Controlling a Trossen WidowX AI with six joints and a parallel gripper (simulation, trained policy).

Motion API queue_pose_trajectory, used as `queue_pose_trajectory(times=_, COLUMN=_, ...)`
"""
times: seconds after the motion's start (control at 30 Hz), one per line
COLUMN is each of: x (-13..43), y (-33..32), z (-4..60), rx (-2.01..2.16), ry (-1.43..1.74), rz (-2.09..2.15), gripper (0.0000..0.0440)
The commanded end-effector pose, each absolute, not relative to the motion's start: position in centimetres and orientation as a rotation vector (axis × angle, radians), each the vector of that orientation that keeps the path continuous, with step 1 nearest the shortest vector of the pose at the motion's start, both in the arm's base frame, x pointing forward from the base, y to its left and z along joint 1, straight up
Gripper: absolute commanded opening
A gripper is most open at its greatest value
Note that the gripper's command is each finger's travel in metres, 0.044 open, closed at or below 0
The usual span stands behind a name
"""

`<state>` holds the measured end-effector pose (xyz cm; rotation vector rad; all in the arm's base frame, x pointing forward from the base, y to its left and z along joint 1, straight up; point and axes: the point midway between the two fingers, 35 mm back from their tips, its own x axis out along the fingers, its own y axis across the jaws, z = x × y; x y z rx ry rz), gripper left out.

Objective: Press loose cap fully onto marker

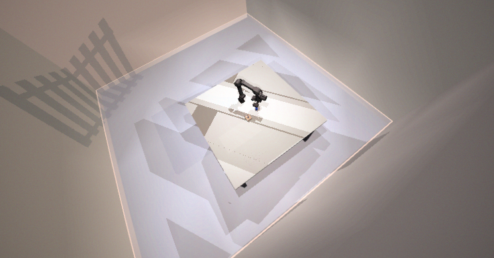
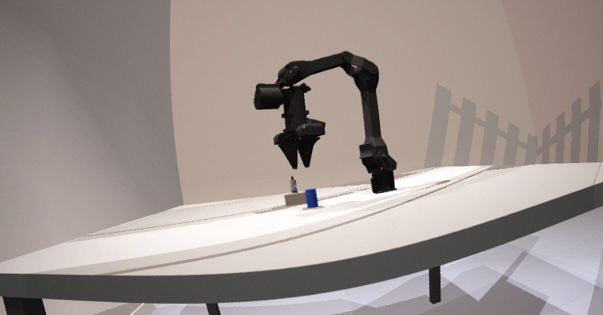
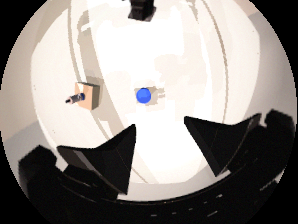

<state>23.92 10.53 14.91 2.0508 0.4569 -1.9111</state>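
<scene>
The blue cap (image 1: 256, 108) (image 2: 311, 197) (image 3: 143, 95) stands upright on the table, beside the holder block. The tan holder block (image 1: 247, 118) (image 2: 293, 199) (image 3: 93, 96) sits on the table, and the marker (image 2: 293, 184) (image 3: 76, 98) stands upright in it with its dark tip up and bare. My gripper (image 2: 301, 167) (image 3: 160, 123) is open and empty, pointing down. It hangs above the table, higher than the cap and the marker. In the wrist view the cap shows beyond the fingertips, between them and the arm's base.
The white table (image 1: 238, 145) (image 2: 236, 245) carries the arm's base (image 2: 383, 182) (image 3: 142, 11), behind the cap and the block. Bands of light and shadow cross the table top.
</scene>
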Motion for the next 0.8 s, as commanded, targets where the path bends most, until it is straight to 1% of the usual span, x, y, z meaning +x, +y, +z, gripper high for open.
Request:
queue_pose_trajectory(times=0.0, x=24.0, y=10.3, z=14.6, rx=2.033, ry=0.452, rz=-1.940, gripper=0.0326)
queue_pose_trajectory(times=0.77, x=23.7, y=8.9, z=11.7, rx=1.897, ry=0.395, rz=-2.133, gripper=0.0317)
